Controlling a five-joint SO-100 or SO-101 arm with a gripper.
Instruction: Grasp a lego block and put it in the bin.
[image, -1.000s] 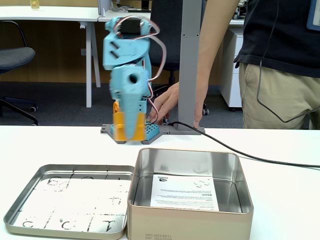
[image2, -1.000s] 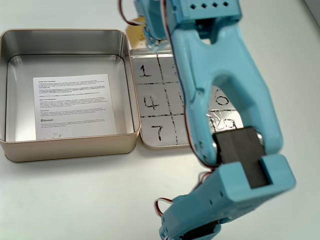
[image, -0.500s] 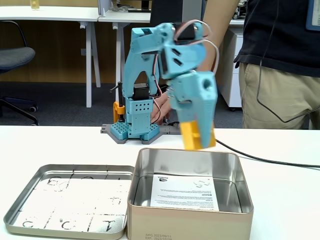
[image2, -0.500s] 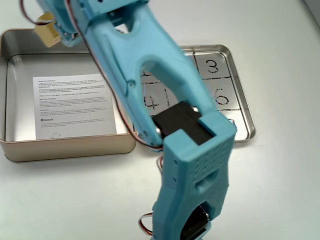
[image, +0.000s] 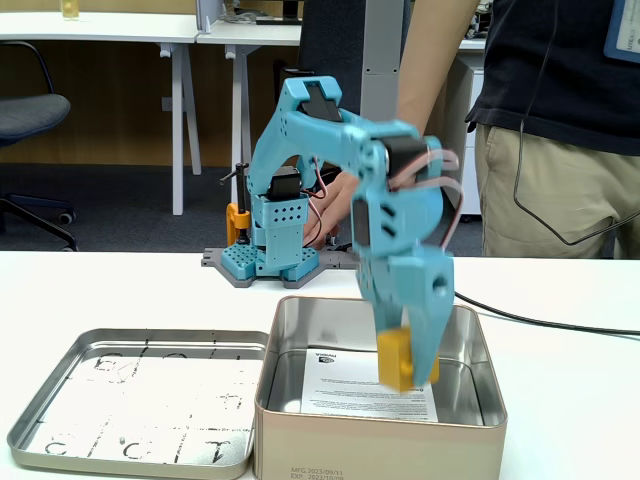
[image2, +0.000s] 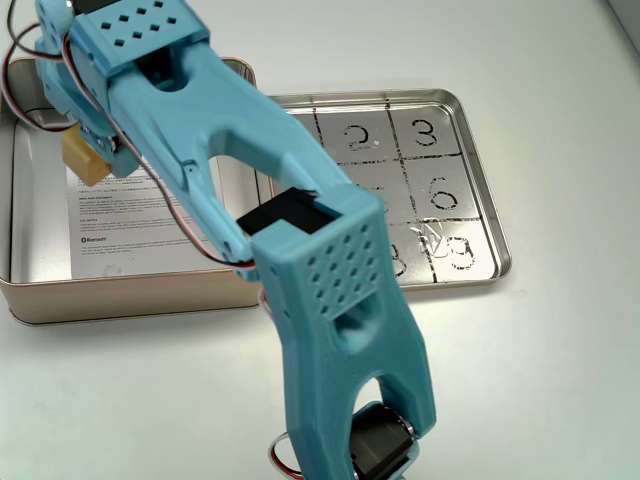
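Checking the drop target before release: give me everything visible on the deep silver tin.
The tin is a deep, square, shiny metal box with rounded corners and tall walls, open at the top, standing flat on the white table. A printed white paper sheet lies on its bottom. In a fixed view its wall looks slightly golden outside, and small print shows low on the front wall. A shallow numbered tray sits right beside it. The claw hangs inside its opening with the yellow block; whether they touch the tin cannot be told.

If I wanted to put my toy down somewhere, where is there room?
The flat tray with numbered squares is bare, and so is the white table beside it. Inside the bin it is crowded: the gripper hangs there with the lego block, above a paper sheet.
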